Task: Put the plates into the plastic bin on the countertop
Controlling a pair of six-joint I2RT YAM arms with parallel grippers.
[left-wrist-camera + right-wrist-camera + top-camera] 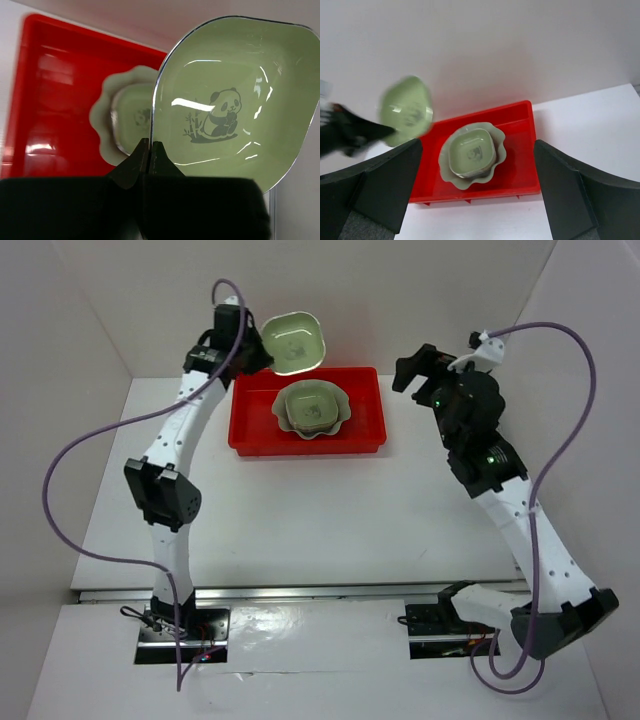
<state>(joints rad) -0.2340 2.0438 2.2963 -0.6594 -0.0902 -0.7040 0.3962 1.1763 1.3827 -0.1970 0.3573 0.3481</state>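
My left gripper (252,340) (150,146) is shut on the rim of a small green rounded-square plate (293,342) (235,100) (406,110) with a panda print. It holds the plate tilted in the air above the far left edge of the red plastic bin (365,420) (50,100) (520,165). Inside the bin lies the pale-green scalloped plate (343,412) (102,125) (500,150), and a second small green dish (308,408) (132,120) (470,152) rests in it. My right gripper (418,368) (479,195) hangs open to the right of the bin, holding nothing.
The bin sits at the back of the white countertop (330,510), close to the rear wall. White walls close in the left and right sides. Purple cables loop off both arms.
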